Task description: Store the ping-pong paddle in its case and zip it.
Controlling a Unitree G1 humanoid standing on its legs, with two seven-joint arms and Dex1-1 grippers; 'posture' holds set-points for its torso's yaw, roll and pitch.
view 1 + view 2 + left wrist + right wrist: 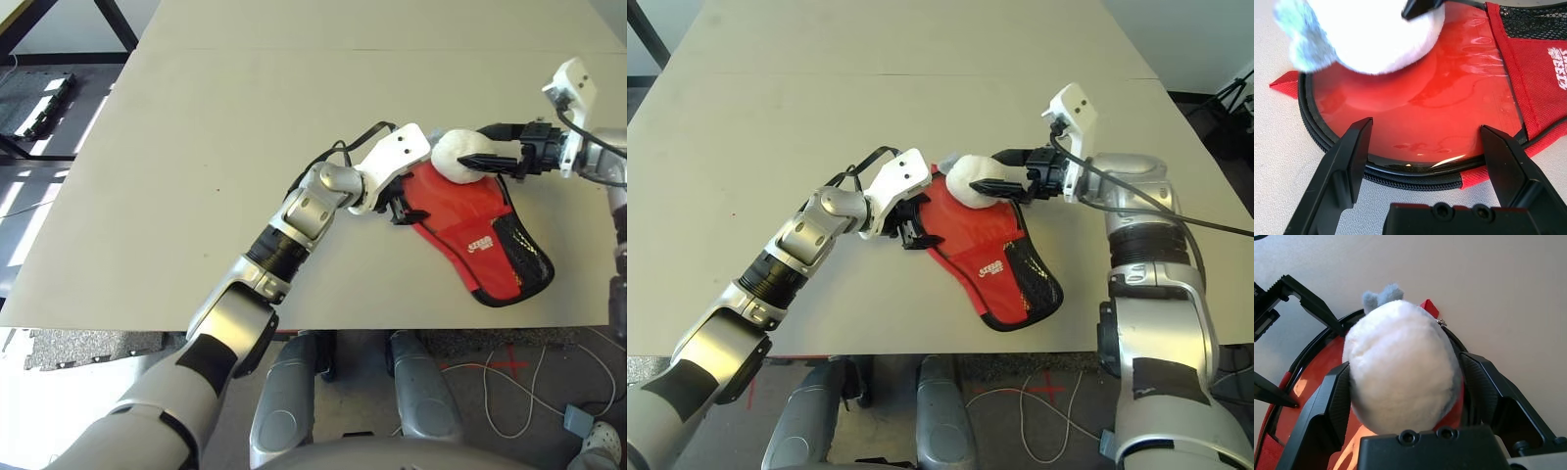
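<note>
The red case [480, 235] lies flat near the table's front right, with its black mesh pocket and white logo facing up. A white fuzzy ball [456, 154] sits on the case's round end, and my right gripper [480, 160] is shut on it, with a pad against each side [1332, 396]. My left gripper [1430, 166] is open at the same round end, its fingers straddling the black zip rim. Inside that rim is a glossy, wrinkled red round face [1440, 98]. I cannot tell whether it is the ping-pong paddle or the case's own panel. No handle shows.
The grey table [196, 147] stretches bare to the left and back. The case's narrow end lies close to the table's front edge [392, 328]. Cables run across the floor below. My left gripper's fingers [1303, 298] stand close beside the ball.
</note>
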